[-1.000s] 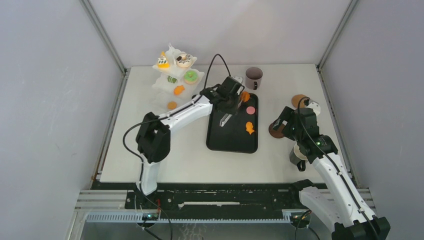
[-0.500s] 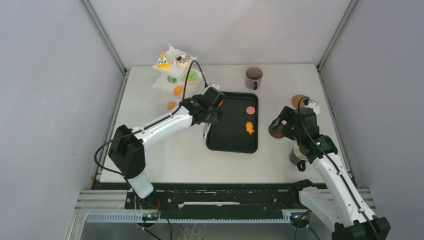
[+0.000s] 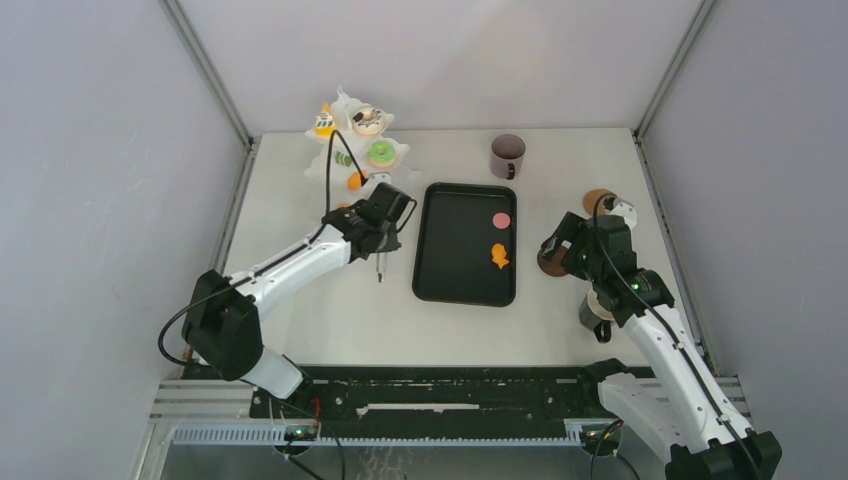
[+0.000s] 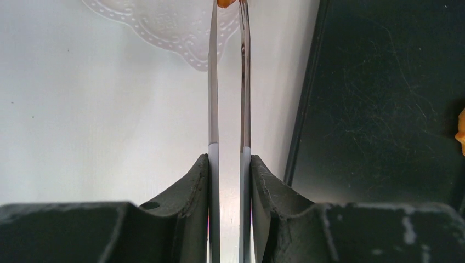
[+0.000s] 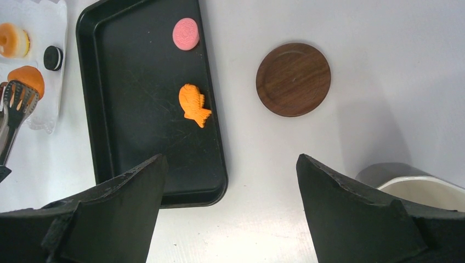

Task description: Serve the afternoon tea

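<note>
Left jaws are clamped on the tongs (image 4: 214, 82), which pinch an orange pastry (image 5: 24, 79) just off the tray's (image 5: 142, 137) 10 o'clock side, right at the stand's (image 4: 159, 24) lacy edge. I'd call this the carry-to-stand step (pink cookie (image 5: 186, 33) and orange fish (image 5: 194, 104) wait on the tray). Next it should push toward 11 o'clock, settle over a free spot and ease the squeeze; right jaws hang wide open, holding nothing.
</note>
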You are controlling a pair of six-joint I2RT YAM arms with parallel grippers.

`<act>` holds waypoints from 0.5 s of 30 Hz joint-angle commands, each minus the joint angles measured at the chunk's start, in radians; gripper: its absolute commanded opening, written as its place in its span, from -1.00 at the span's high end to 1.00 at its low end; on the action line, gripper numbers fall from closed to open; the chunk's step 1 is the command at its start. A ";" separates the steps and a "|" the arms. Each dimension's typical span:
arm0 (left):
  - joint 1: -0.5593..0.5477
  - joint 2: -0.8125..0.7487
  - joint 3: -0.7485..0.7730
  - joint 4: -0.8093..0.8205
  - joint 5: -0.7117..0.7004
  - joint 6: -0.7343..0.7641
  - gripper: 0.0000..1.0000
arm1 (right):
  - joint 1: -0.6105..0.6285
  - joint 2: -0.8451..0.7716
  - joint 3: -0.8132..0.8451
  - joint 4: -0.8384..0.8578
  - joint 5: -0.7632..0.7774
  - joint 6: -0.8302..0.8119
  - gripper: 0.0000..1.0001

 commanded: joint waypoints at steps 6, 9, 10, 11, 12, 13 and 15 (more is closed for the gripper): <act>0.090 -0.030 -0.096 0.153 -0.006 -0.030 0.67 | 0.011 -0.004 -0.002 0.027 0.019 0.005 -0.90; 0.105 -0.005 -0.104 0.176 0.008 -0.030 0.48 | 0.011 -0.008 -0.002 0.026 0.022 0.005 -0.90; 0.108 0.004 -0.100 0.176 0.015 -0.030 0.43 | 0.011 -0.010 -0.002 0.025 0.023 0.004 -0.91; 0.109 0.014 -0.094 0.177 0.020 -0.028 0.36 | 0.011 -0.010 -0.002 0.024 0.023 0.005 -0.91; 0.109 0.022 -0.092 0.176 0.025 -0.027 0.30 | 0.011 -0.011 -0.002 0.024 0.022 0.004 -0.90; 0.109 0.025 -0.090 0.175 0.030 -0.028 0.24 | 0.011 -0.011 -0.002 0.023 0.023 0.005 -0.91; 0.109 0.021 -0.089 0.172 0.034 -0.029 0.09 | 0.011 -0.013 -0.002 0.020 0.024 0.005 -0.90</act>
